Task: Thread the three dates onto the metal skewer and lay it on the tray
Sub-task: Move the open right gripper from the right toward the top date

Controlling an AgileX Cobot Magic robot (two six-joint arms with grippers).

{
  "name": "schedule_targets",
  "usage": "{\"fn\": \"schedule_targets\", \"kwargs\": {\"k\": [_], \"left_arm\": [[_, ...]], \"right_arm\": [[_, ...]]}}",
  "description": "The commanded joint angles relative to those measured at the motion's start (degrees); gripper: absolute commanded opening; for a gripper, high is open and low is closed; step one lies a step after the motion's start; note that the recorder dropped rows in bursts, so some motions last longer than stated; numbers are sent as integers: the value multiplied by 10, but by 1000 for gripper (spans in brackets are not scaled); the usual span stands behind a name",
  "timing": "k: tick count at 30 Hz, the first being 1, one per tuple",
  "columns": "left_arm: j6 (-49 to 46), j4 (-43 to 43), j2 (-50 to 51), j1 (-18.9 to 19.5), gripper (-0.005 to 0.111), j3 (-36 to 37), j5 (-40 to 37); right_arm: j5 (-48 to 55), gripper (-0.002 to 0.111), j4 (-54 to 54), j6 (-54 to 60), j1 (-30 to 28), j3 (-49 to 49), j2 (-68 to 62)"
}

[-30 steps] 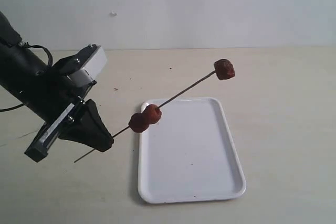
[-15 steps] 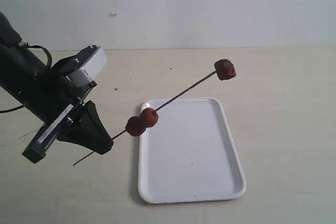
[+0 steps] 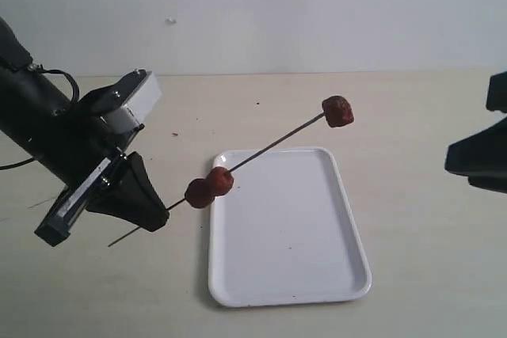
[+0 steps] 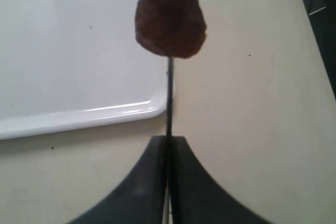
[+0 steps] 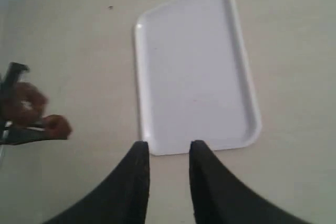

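Looking across the table (image 3: 428, 275), we find the tray (image 3: 285, 235) lying flat nearest us. Beside its far left corner, our left gripper (image 3: 156, 216) is clamped tight on the skewer (image 3: 273, 145), which slants up over the tray; its short tail sticks out behind the fingers. 2 dates (image 3: 210, 186) sit touching just past the gripper, and 1 date (image 3: 338, 111) caps the far tip. Our right gripper (image 3: 475, 160), cut off by the picture edge, hangs with jaws parted around nothing; its wrist view blurs the dates.
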State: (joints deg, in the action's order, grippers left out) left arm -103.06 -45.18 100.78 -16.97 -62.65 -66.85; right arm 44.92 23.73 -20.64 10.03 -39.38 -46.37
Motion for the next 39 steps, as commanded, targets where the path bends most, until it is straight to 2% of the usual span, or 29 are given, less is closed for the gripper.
{"fn": "schedule_targets", "kwargs": {"k": [1,8,11,14,18,21,24,28,36,39], "left_arm": [[3,3,-1,-3,0,-1,7],[3,8,-1,-3,0,-1,11],[2,8,-1,-3,0,-1,12],[2,9,-1,-3,0,-1,21],[2,9,-1,-3,0,-1,26],[1,9,-1,-3,0,-1,26],[1,9,-1,-3,0,-1,26],[1,9,-1,-3,0,-1,26],[-23,9,-1,-3,0,-1,19],[-44,9,-1,-3,0,-1,11]], "right_arm": [[-41,28,63,25,-1,2,-11],[-95,28,48,33,-1,2,-13],[-95,28,41,98,-1,2,-13],[-104,30,60,109,-1,2,-13],[-101,39,168,199,-1,2,-14],[-93,42,275,283,-1,2,-18],[-105,42,323,316,-1,2,-19],[-116,42,316,329,-1,2,-8],[-62,42,303,346,-1,2,-52],[-48,47,304,352,-1,2,-75]]}}
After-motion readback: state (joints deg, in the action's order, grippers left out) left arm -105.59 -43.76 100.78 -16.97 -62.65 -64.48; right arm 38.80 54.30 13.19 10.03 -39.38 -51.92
